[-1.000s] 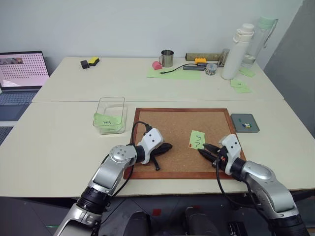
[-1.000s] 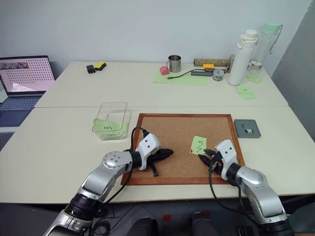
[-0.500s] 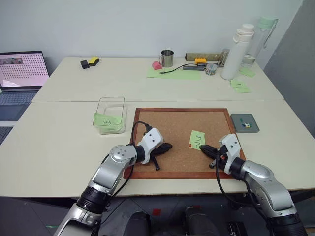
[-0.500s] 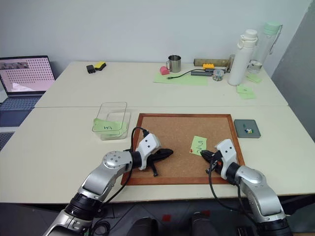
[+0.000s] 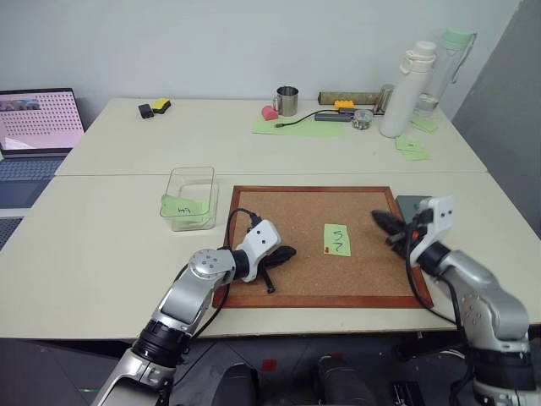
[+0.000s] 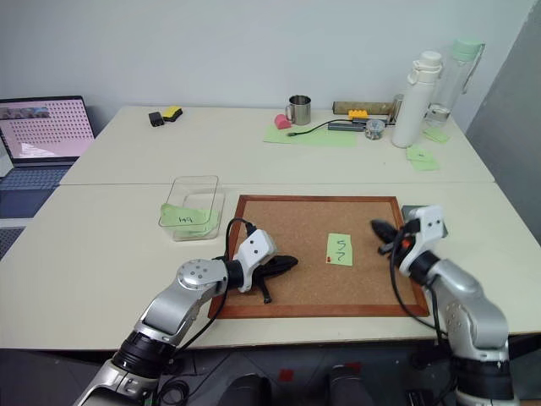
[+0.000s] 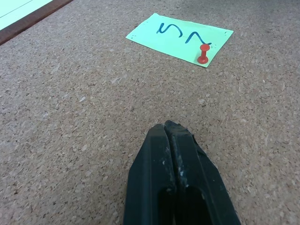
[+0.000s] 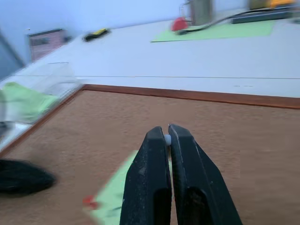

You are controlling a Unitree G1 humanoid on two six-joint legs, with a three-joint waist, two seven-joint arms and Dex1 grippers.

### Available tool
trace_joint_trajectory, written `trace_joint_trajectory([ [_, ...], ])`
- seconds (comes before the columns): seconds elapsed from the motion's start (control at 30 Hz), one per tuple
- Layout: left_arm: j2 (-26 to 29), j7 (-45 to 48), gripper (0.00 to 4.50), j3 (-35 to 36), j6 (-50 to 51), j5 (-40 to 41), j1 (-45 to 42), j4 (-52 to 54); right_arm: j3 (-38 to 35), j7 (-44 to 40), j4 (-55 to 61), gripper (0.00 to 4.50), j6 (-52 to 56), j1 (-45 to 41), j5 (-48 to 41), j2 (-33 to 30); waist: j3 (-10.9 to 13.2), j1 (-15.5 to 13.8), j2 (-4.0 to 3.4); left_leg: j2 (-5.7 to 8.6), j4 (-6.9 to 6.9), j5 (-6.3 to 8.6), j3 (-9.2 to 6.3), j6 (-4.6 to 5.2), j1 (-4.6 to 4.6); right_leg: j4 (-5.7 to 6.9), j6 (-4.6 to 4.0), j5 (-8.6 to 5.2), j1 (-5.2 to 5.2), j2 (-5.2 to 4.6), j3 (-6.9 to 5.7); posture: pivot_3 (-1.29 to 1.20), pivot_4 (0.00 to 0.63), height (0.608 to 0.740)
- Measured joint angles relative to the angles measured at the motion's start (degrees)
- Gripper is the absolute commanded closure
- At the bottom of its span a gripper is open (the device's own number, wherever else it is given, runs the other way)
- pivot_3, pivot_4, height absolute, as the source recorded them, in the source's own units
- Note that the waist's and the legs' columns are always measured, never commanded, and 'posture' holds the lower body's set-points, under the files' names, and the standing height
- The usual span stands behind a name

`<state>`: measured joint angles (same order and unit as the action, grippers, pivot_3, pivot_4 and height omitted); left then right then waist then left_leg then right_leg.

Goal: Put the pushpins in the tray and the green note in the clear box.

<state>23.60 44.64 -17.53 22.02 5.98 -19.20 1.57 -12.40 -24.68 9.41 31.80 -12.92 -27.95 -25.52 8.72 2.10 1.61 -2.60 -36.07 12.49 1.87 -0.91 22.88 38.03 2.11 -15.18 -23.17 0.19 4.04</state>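
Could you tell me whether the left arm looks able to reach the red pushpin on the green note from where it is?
Probably yes: the left gripper hovers over bare corkboard, facing the small red plastic-headed pushpin in the light green square sticky note, nothing between.

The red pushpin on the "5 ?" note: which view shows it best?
The left wrist view: the red pushpin stands clear in a corner of the green note. In the eye views it is a tiny red dot at the note's edge; the right wrist view gives a blurred red smear.
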Motion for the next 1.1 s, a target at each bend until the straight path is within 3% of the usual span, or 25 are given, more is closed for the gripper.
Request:
trace_joint_trajectory([
  [0.23, 0.08, 0.70, 4.50, -0.02, -0.03, 0.02, 0.10, 0.00, -2.19, 5.45, -24.85, 4.46, -5.63, -11.46, 10.87, -7.50, 0.00, -0.16, -0.02, -0.05, 0.09, 0.00, 0.06, 0.01, 0.02, -0.03, -0.06, -0.03, -0.01, 0.09, 0.01, 0.00, 0.150, 0.740],
  [0.53, 0.25, 0.29, 4.50, 0.64, -0.07, 0.02, 0.88, 0.58, -3.47, 2.10, -37.59, 2.81, -7.81, -17.84, 10.22, -6.94, 0.00, 0.26, -0.03, -0.05, 0.07, 0.01, 0.08, 0.01, 0.02, -0.02, -0.03, -0.02, -0.01, 0.08, 0.02, 0.00, 0.150, 0.740],
  [0.67, 0.25, -0.21, 4.50, 0.66, -0.07, 0.02, 1.44, 1.17, -3.91, 0.83, -38.42, 2.81, -9.55, -18.27, 10.22, -6.99, 0.00, 0.34, -0.03, -0.06, 0.08, 0.01, 0.07, 0.01, 0.02, -0.02, -0.04, -0.02, -0.01, 0.09, 0.02, 0.00, 0.150, 0.740],
  [0.8, 0.25, -0.24, 4.50, 0.69, -0.06, 0.02, 1.47, 1.17, -4.52, -1.44, -36.57, 2.81, -10.29, -17.34, 9.14, -6.97, 0.00, 0.50, -0.03, -0.06, 0.08, 0.01, 0.06, 0.01, 0.02, -0.02, -0.04, -0.02, -0.01, 0.09, 0.02, 0.00, 0.150, 0.740],
  [0.9, 0.48, -0.17, 4.50, 0.75, -0.06, 0.02, 1.49, 1.23, -4.27, -6.44, -26.86, 2.81, -11.30, -13.39, 6.18, -5.72, -0.01, 0.63, -0.06, -0.08, 0.09, 0.01, -0.01, 0.01, 0.03, -0.01, -0.03, -0.02, 0.00, 0.11, 0.00, 0.00, 0.150, 0.740],
  [1.1, 0.96, -0.17, 4.50, 0.73, -0.05, 0.02, 1.52, 1.33, 6.12, -12.55, -3.22, 2.81, -8.16, -1.16, 3.87, -3.92, -0.04, 0.77, -0.08, -0.15, 0.09, 0.01, -0.12, 0.01, 0.01, 0.03, -0.04, -0.03, 0.00, 0.17, 0.00, 0.00, 0.150, 0.740],
])
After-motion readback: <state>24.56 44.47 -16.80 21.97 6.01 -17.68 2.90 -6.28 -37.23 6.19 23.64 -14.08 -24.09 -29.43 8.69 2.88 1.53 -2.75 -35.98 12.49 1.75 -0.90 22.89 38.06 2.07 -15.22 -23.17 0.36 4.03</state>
